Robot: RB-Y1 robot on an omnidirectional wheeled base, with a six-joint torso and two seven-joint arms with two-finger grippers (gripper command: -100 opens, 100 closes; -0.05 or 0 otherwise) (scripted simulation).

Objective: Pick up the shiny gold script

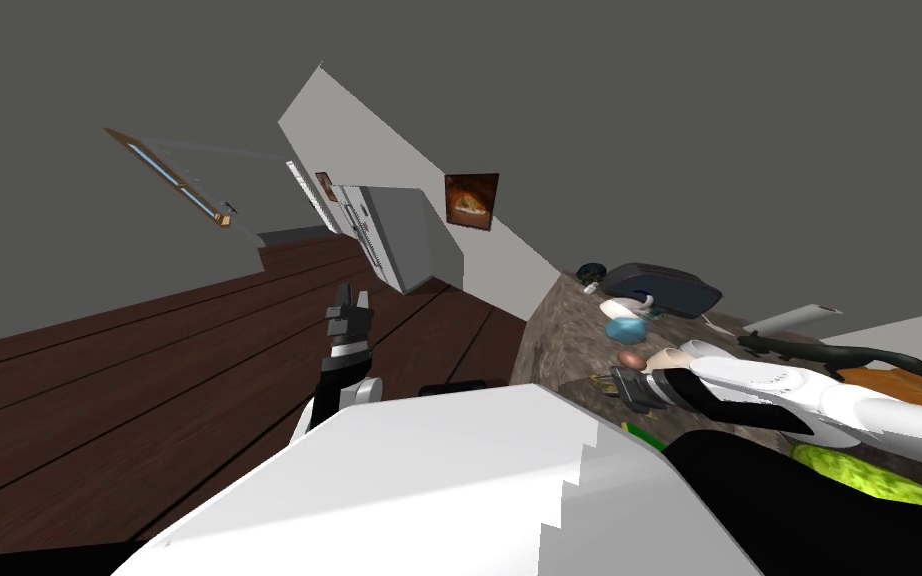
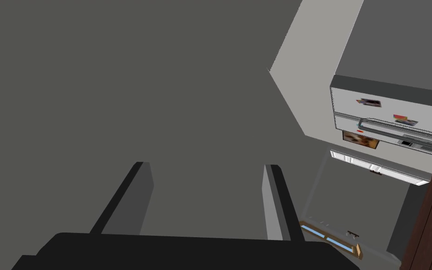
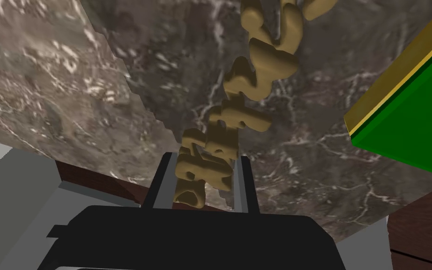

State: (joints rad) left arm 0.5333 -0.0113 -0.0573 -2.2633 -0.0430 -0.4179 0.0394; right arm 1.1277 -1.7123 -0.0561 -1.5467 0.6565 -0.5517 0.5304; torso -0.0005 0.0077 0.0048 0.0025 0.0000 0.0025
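The gold script [image 3: 245, 101] is a chain of chunky gold letters running away from my hand over the mottled brown stone counter [image 3: 70, 89]. My right gripper [image 3: 204, 176] is shut on the script's near end, its two fingers pressing the letters' sides. I cannot tell whether the script rests on the stone or hangs above it. In the head view the right gripper [image 1: 621, 385] sits at the near edge of the counter [image 1: 549, 340]. My left gripper [image 1: 349, 305] is raised over the dark wood floor, away from the counter, and its fingers [image 2: 276, 201] stand open with nothing between them.
A green box with a yellow edge [image 3: 412, 122] lies close beside the script. Farther along the counter are a brown egg-shaped thing [image 1: 631, 358], a blue bowl [image 1: 624, 327], a dark blue-grey bulky item [image 1: 664, 288] and a long black utensil [image 1: 829, 352]. A grey fridge [image 1: 389, 235] stands across the floor.
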